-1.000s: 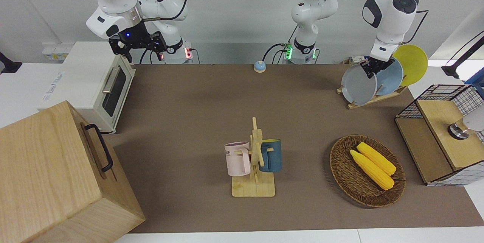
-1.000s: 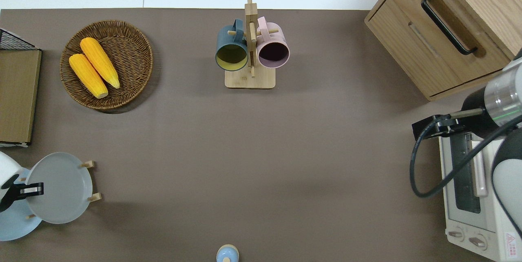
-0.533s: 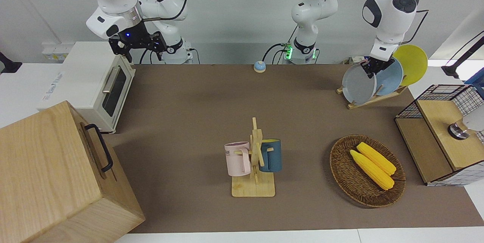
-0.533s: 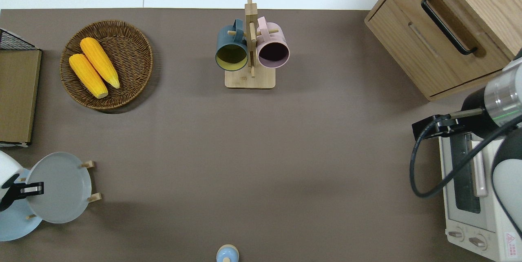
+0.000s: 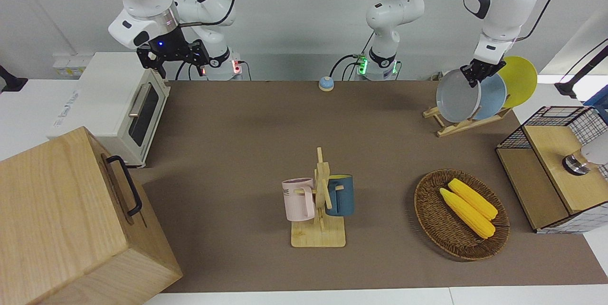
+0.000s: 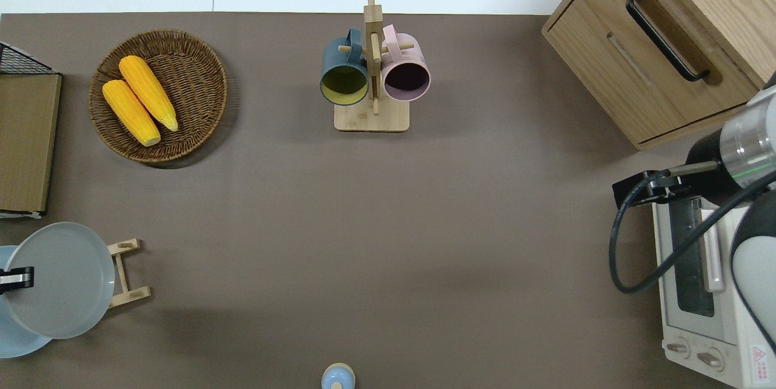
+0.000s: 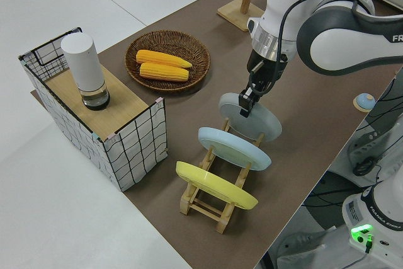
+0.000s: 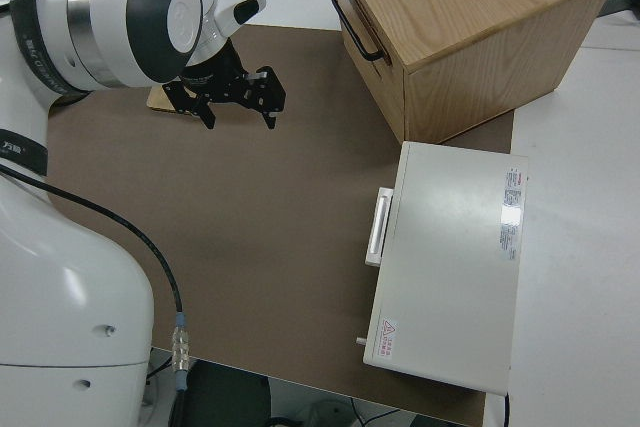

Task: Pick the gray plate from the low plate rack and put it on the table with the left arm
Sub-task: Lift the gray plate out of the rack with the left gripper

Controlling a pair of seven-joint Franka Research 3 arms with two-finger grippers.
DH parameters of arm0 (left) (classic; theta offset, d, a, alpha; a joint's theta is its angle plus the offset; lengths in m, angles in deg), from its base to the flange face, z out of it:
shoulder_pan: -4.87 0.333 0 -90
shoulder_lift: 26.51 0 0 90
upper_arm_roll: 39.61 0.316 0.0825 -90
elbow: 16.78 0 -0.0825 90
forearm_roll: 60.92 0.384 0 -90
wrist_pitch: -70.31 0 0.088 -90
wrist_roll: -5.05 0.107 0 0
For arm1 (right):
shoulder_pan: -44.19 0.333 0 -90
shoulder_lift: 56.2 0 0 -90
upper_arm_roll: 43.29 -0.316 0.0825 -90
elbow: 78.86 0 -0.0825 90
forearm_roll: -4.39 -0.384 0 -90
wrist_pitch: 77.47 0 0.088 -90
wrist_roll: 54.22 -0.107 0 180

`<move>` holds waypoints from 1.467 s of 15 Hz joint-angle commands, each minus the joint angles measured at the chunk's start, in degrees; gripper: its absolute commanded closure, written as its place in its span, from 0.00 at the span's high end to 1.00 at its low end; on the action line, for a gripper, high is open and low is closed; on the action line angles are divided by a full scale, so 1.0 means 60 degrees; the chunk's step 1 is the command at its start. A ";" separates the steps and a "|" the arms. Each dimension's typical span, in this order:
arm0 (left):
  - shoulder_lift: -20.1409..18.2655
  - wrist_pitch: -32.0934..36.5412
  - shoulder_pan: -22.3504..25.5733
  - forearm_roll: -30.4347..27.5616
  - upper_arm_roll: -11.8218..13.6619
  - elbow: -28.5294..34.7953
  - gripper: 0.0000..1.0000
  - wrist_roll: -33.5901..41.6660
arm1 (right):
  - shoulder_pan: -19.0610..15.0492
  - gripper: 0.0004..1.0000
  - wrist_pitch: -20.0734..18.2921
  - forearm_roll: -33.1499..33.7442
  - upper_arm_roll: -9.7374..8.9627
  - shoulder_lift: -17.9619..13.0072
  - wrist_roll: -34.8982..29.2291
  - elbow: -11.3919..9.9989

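Note:
My left gripper [image 5: 476, 76] is shut on the upper rim of the gray plate [image 5: 455, 98] and holds it tilted, just above the low plate rack [image 5: 457, 127] at the left arm's end of the table [image 5: 237, 129]. In the overhead view the gray plate [image 6: 60, 280] hangs from the gripper [image 6: 15, 277] over the rack [image 6: 124, 271], whose end rails show bare. The left side view shows the gripper [image 7: 247, 102] on the plate [image 7: 259, 123], raised clear of the rack [image 7: 214, 209]. The right gripper [image 5: 173, 55] is parked and open.
A light blue plate [image 5: 494, 96] and a yellow plate [image 5: 521, 79] stand in the rack. A wicker basket with corn [image 5: 460, 212], a mug stand [image 5: 319, 200], a wire basket box [image 5: 553, 172], a toaster oven [image 5: 114, 105], a wooden cabinet [image 5: 71, 219] and a small bell [image 5: 326, 83] stand around.
The left gripper has risen with the gray plate in it, lifting it out of its slot. The rack's end rails now show uncovered. The right arm has not moved.

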 commanded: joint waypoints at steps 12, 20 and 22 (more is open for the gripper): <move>0.0336 0.0990 -0.0280 -0.2745 -0.0359 -0.0707 0.03 0.0885 | -0.0220 0.98 -0.0103 0.0061 -0.0202 -0.0019 -0.0113 0.0069; 0.1111 0.0727 -0.1658 -0.5762 -0.0345 -0.0223 0.03 0.1821 | -0.0220 0.98 -0.0103 0.0061 -0.0188 -0.0019 -0.0113 0.0069; 0.1404 0.0668 -0.1789 -0.6291 -0.0345 -0.0179 0.03 0.2377 | -0.0220 0.98 -0.0103 0.0061 -0.0202 -0.0019 -0.0113 0.0055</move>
